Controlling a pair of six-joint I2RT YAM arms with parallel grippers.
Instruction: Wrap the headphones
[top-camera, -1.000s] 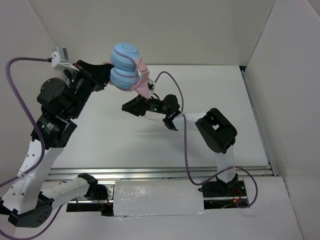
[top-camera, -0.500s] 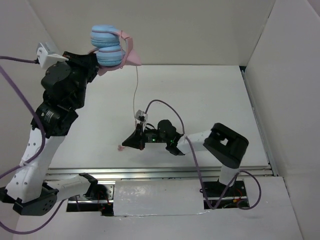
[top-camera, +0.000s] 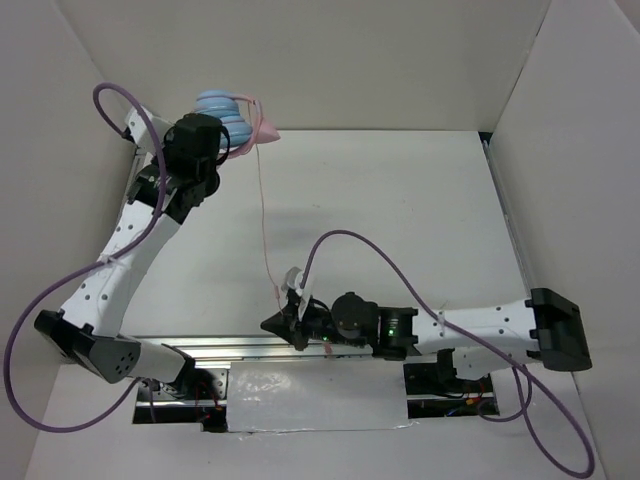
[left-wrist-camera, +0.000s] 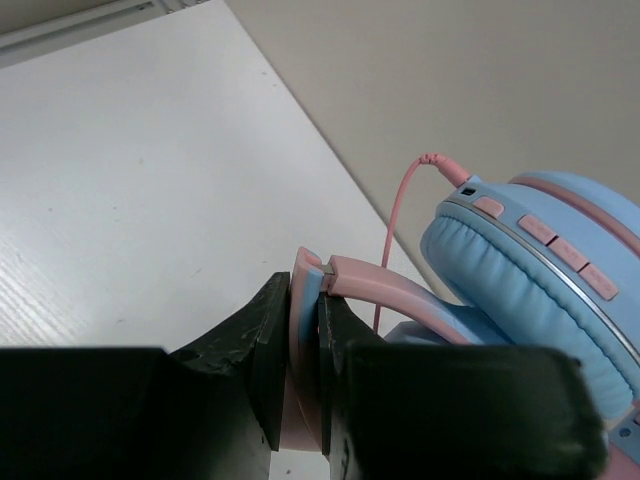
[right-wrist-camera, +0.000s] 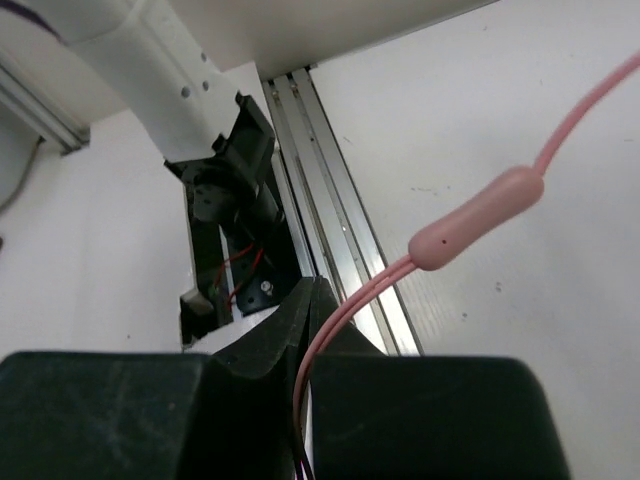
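Pink cable (top-camera: 264, 225) held at both ends
Left gripper (left-wrist-camera: 320, 335) clamps the headphones (top-camera: 222, 108), right gripper (right-wrist-camera: 308, 335) pinches the cable; still slack, but a hard pull could yank its plug (left-wrist-camera: 440, 165).

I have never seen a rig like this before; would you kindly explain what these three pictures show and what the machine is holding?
These are two robot arms bolted at the near edge of a white table. The wide picture comes from a fixed camera above and behind them, with the left arm on the left and the right arm on the right. The other two pictures come from a camera on each wrist, looking along that arm's own claw. The left claw is shut on the pink headband of the blue headphones, held up near the far wall. Their thin pink cable runs to the right claw, which pinches it low near the front rail.
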